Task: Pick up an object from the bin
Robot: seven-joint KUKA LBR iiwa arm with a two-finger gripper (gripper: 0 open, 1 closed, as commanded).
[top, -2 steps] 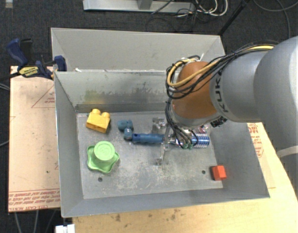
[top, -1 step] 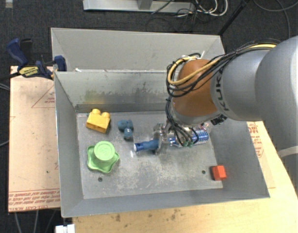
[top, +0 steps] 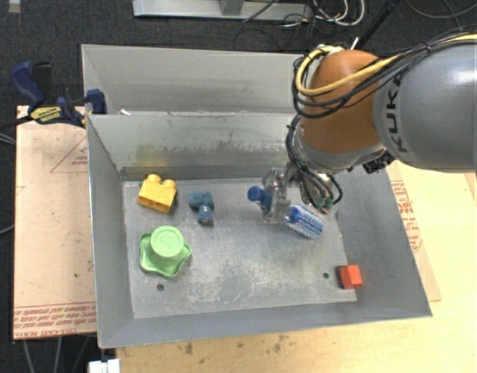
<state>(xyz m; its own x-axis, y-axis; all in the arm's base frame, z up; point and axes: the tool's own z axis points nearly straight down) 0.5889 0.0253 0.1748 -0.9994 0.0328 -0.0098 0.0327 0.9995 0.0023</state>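
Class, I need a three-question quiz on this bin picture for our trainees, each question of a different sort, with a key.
1. True or false: the yellow block lies nearer the back wall of the bin than the green flower-shaped lid does.
2. Which thing lies nearest the gripper? A, the orange block; B, the blue-and-white cylinder; C, the yellow block.
3. Fill in: in the camera view, the orange block lies near the bin's front ____ corner.
Key: 1 true; 2 B; 3 right.
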